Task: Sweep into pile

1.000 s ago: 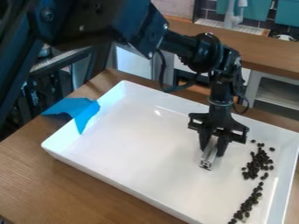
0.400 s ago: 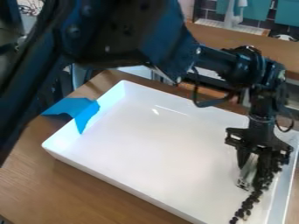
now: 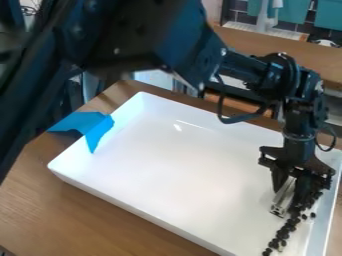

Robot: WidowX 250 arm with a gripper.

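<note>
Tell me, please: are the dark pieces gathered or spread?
Spread: the dark pieces form a long, uneven line near one side of the white tray.

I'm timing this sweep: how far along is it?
Looks done: the dark beans lie in a strip near one wall of the tray. In hand: the gripper holds a metal bar beside that strip. Left, probably: gathering the strip into one compact pile.

Tray [image 3: 180,170] on bench [image 3: 100,215]. Tape [image 3: 97,132] over rim, approx. 10 o'c. Beans [image 3: 284,230] in tray, approx. 4 o'c., nr. tool [image 3: 283,200] in end effector [image 3: 288,192].
</note>
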